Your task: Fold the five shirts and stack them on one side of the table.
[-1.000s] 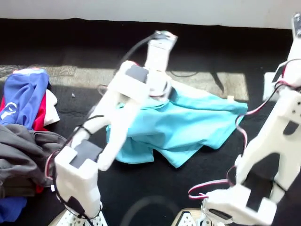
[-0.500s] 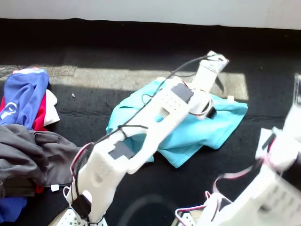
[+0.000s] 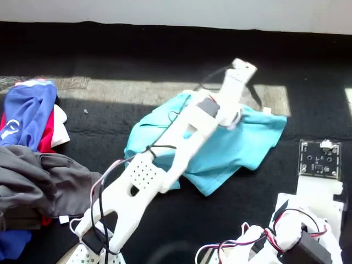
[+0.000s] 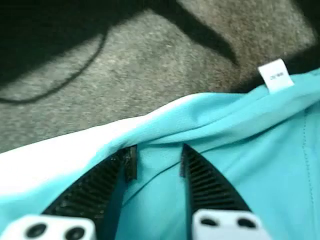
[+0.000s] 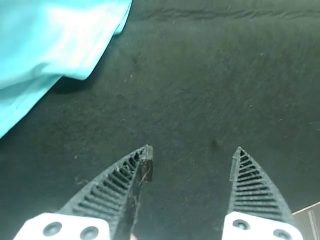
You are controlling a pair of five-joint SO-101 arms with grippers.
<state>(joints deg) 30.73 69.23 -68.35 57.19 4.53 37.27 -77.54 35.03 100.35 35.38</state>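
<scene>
Your left wrist view gives what the high view cannot. The left jaws stand open right over the far hem of the turquoise shirt (image 4: 250, 165), one on each side of a raised fold. A white label (image 4: 274, 76) sticks up from the hem just beyond them, and sunlit surface (image 4: 150, 65) lies past the cloth. Whether the tips press on the fabric, you cannot tell from here.

Your right wrist view shows the right jaws spread wide above bare black surface (image 5: 210, 90). One corner of the turquoise shirt (image 5: 50, 40) lies well apart from them.

Only the high view shows the whole layout. The turquoise shirt (image 3: 231, 148) lies loosely spread and crumpled mid-surface, with the left arm (image 3: 165, 159) stretched diagonally across it to its far edge. The right arm (image 3: 308, 220) is folded low at the near right corner. At the left edge sit the other shirts in an unfolded heap: a blue shirt (image 3: 27, 113), a red shirt (image 3: 47, 135) and a grey shirt (image 3: 38, 181).

Compared with a second ago, your left arm has unbent and swung its far end rightward along the shirt's far edge. Your right arm, then standing tall at the right side, has dropped low. The shirt lies much where it was.
</scene>
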